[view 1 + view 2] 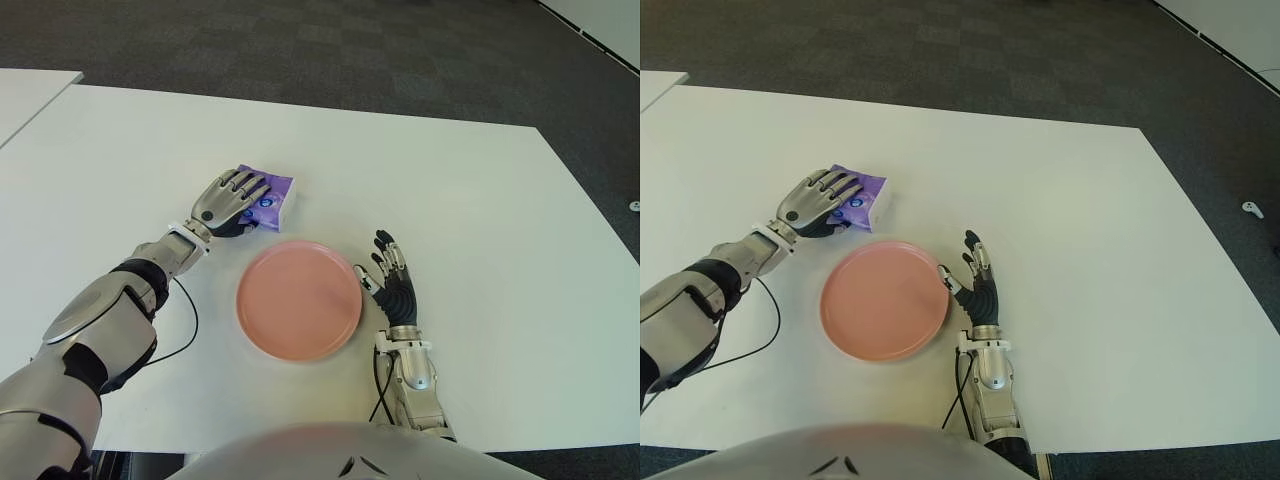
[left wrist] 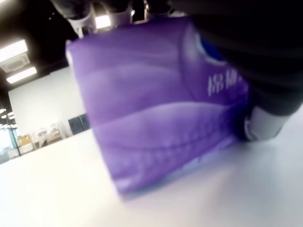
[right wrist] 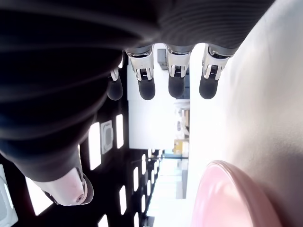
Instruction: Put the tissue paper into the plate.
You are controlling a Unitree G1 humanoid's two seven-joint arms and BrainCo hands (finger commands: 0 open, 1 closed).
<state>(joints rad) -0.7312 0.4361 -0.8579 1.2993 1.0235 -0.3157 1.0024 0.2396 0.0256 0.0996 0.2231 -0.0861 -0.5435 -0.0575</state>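
- Tissue pack: purple, lying flat on the white table, just beyond the far edge of the pink plate, well in from every table edge and nearer the left one.
- Left hand: laid over the pack from its left side, fingers draped across the top, thumb end low at the near side in the left wrist view. Wrapped around the pack, though whether squeezing firmly or only resting cannot be told; pack not lifted, bottom edge on the table.
- Right hand: just beside the plate's right rim, fingers extended and relaxed, holding nothing.
- Plate: bare, nothing in it.
- Handling, as judged: soft plastic-wrapped pack, light, squashy, likely slick on the film. Best taken across the short width, fingers on top or far side, thumb on the near side, with modest squeeze so the wrapper does not slide out.
- Risk: pack pushed along the smooth table rather than caught, or tilting out of a shallow pinch.
- Next call: firm closure, small lift, short carry toward the body over the rim, release at plate centre.
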